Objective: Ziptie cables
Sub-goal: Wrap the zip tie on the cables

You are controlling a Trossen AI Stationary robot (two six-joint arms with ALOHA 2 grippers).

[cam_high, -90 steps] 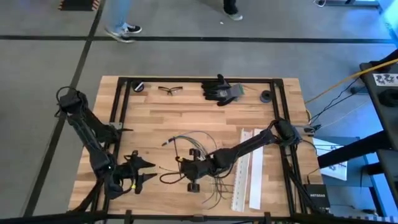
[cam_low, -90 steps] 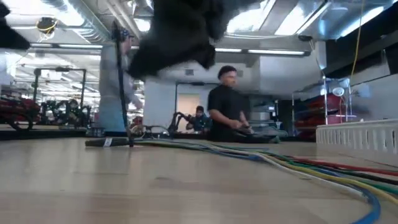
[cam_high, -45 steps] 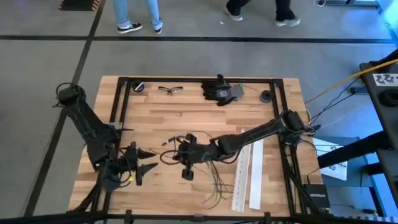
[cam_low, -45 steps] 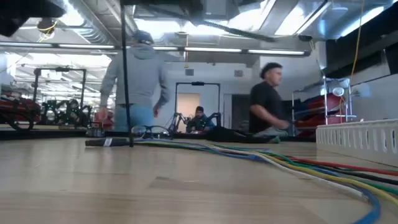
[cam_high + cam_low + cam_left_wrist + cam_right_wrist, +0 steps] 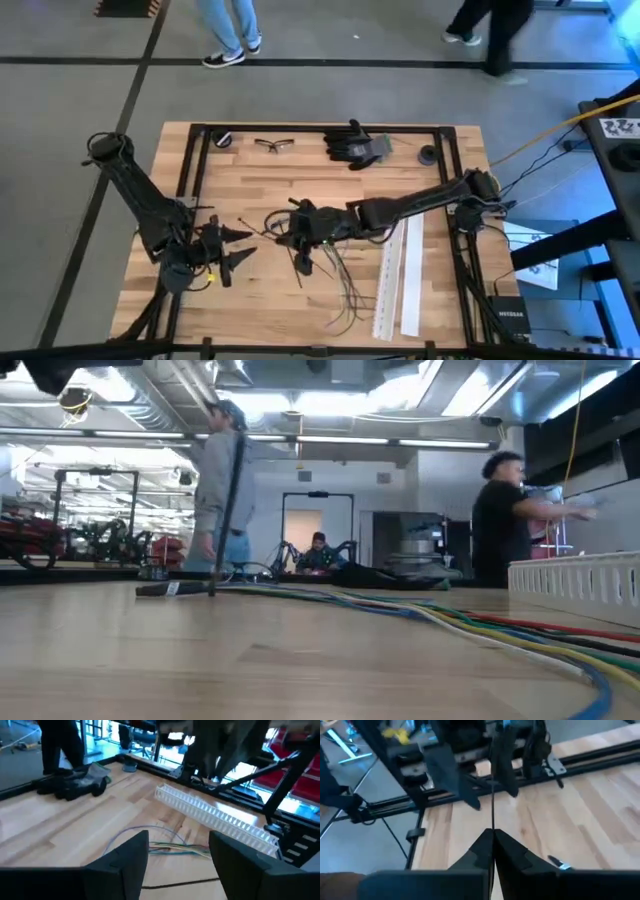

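The cables (image 5: pixel 338 282) are thin dark and coloured wires; their loose ends are spread on the wood at mid-table, and they show as a flat bundle (image 5: pixel 470 622) in the low view. My right gripper (image 5: pixel 290 228) reaches in from the table's right and is shut on a thin black zip tie. My left gripper (image 5: pixel 240 246) stands open a short way to the left of it, fingers apart (image 5: pixel 177 851), with cables (image 5: pixel 175 849) on the table beyond them. My right gripper pinches the zip tie between its two shut fingers, which come from the table's right. The tie runs straight on past the fingertips toward the left gripper. The cables lie flat below the gripper (image 5: pixel 303 258), and their far ends trail on the table.
Two long white strips, one slotted and one plain, lie right of the cables. Black gloves (image 5: pixel 355 145), safety glasses (image 5: pixel 272 145) and two small round dark objects (image 5: pixel 428 154) sit along the far edge. A black frame (image 5: pixel 200 170) borders the table. People walk beyond it.
My right gripper has moved toward the table's far edge and slightly left, still shut, drawing the zip tie along while the cables stay on the wood. My left gripper has shifted toward the far edge, staying open.
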